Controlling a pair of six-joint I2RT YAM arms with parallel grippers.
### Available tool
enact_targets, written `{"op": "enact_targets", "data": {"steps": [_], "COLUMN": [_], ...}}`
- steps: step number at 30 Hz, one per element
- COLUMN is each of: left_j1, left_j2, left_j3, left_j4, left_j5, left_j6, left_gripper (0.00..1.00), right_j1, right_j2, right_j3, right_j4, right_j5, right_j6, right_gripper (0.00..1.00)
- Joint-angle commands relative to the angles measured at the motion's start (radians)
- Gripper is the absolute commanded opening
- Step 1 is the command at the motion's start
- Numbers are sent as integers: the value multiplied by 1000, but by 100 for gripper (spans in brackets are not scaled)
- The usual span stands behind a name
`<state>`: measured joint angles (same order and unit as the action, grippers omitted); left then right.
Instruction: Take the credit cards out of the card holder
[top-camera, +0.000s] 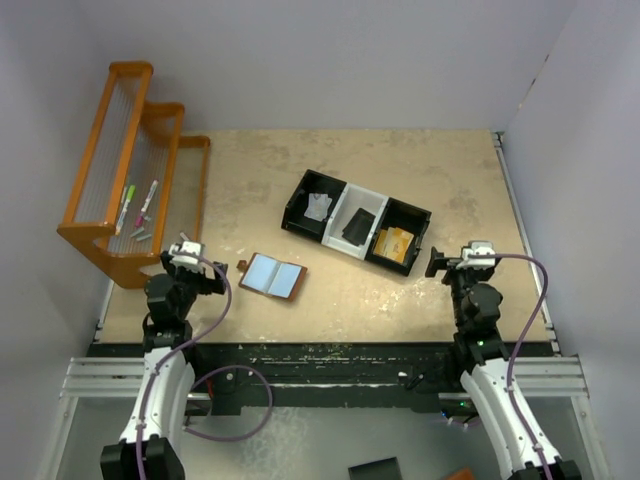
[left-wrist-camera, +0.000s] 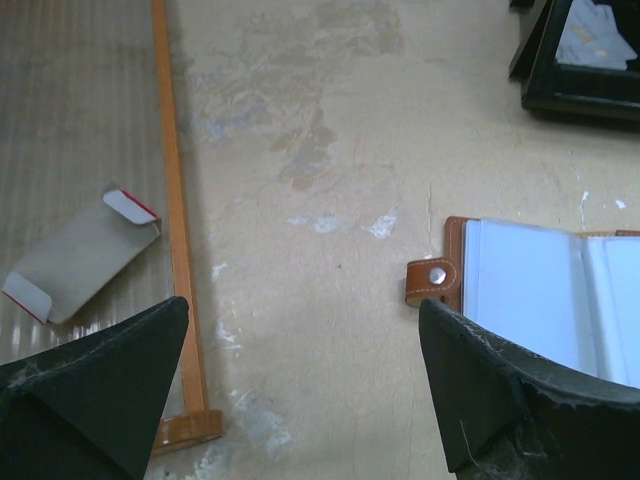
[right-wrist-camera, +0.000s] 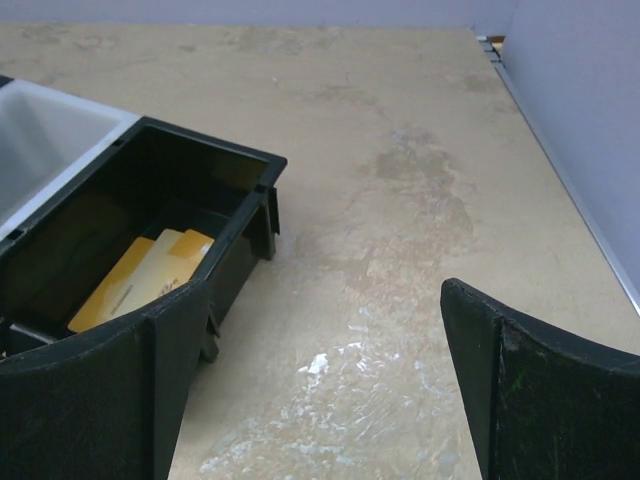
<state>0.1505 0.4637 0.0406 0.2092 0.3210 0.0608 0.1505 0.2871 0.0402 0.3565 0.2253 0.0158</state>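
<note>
The brown card holder (top-camera: 272, 276) lies open on the table, its pale blue lining up; in the left wrist view it (left-wrist-camera: 545, 300) is at the right with its snap tab (left-wrist-camera: 430, 282). A black credit card (top-camera: 357, 227) lies in the tray's white middle compartment. Gold-orange credit cards (top-camera: 394, 243) (right-wrist-camera: 140, 275) lie in its right black compartment. My left gripper (top-camera: 190, 262) (left-wrist-camera: 302, 305) hangs open over bare table left of the holder. My right gripper (top-camera: 462, 262) (right-wrist-camera: 325, 290) is open beside the tray's right end, holding nothing.
The black-and-white three-compartment tray (top-camera: 300, 205) (right-wrist-camera: 210, 150) sits mid-table, with a white paper scrap (top-camera: 318, 207) in its left compartment. An orange stepped rack (top-camera: 130, 180) (left-wrist-camera: 172, 200) holding markers (top-camera: 140, 205) stands at the left. The table's right edge (right-wrist-camera: 590, 250) runs along a wall.
</note>
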Motion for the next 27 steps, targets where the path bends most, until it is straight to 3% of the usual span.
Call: {"op": "enact_targets", "data": {"steps": [1,27], "left_j1": [5,4], "left_j2": [-18,15], "left_j3": [7,14], "left_j4": [31,50], "left_j5": [-6,-13], "left_j6": [-15,-15], "left_gripper": [99,99], "right_j1": [1,1], "right_j2": [50,35], "right_j3": [8,4], "right_j4": [63,58], "right_j5": [22,26], "right_j6": [9,10], "right_gripper": [100,100]}}
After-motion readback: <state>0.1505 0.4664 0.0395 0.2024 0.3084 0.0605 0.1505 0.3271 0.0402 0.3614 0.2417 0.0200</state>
